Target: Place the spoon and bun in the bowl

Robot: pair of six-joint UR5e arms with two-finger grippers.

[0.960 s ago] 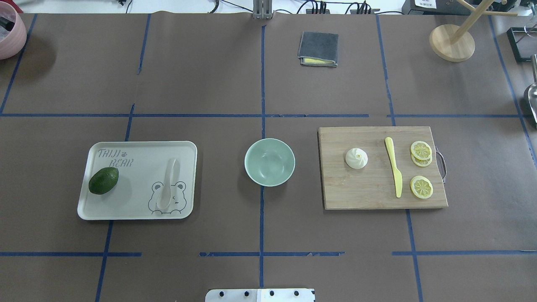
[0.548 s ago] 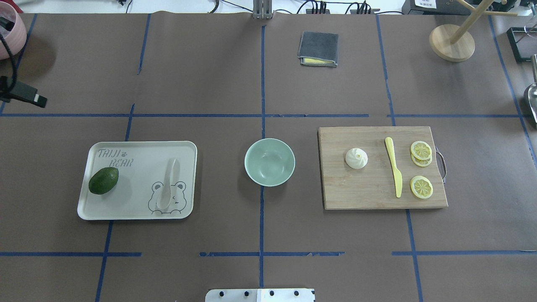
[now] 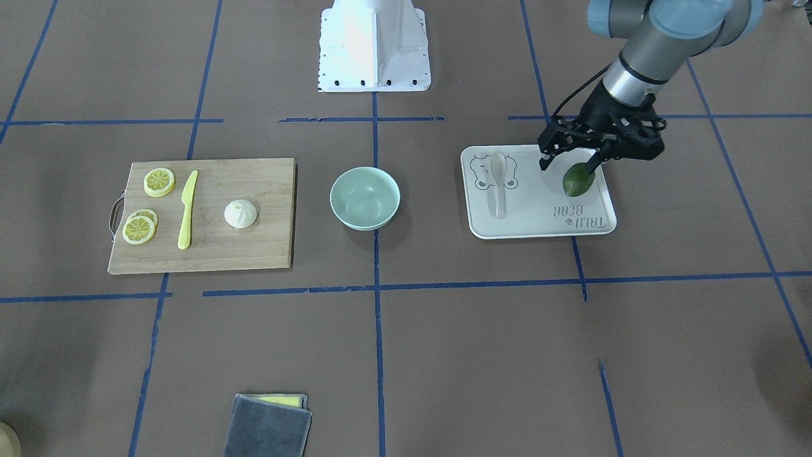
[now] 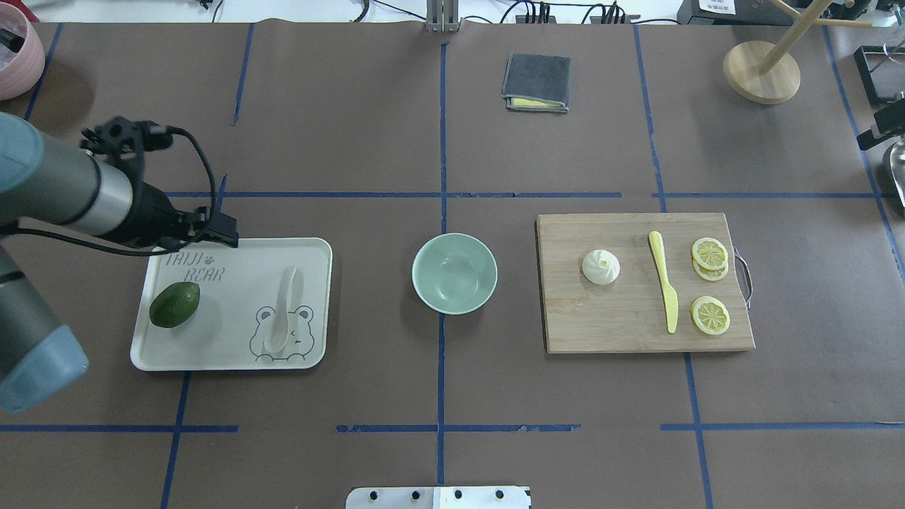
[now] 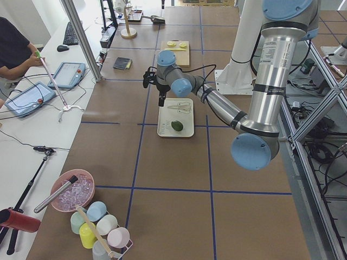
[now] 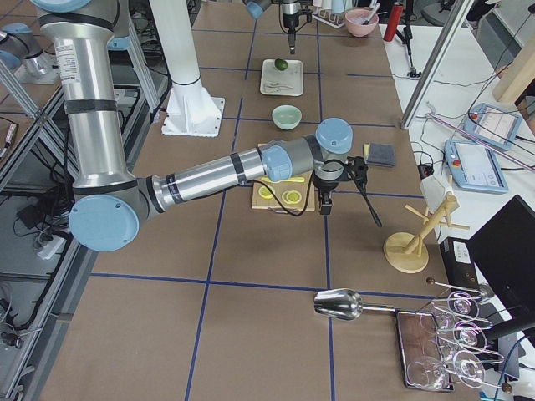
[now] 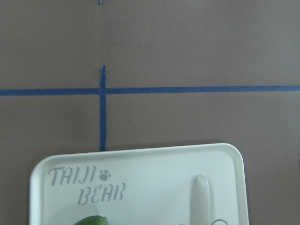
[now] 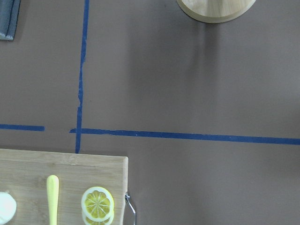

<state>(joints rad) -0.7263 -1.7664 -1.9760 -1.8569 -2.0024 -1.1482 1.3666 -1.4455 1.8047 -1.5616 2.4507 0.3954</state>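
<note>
The left gripper (image 3: 568, 166) has swung in above the tray (image 4: 311, 247) by the table's (image 4: 438, 396) left edge, jaws spread, empty; the right gripper (image 6: 326, 200): cannot tell. Reaching for the spoon (image 4: 283, 311); next, straddle its handle.

The overhead camera is looking down with the bowl (image 4: 454, 273) centred; the front-facing one is facing it from the bowl's far side. Of the side cameras, only the right one is watching the bowl from afar. Wrist cameras are hovering close over the tray (image 7: 154, 178) and cutting board (image 8: 65, 164) flanking it, both shared with overhead.
</note>
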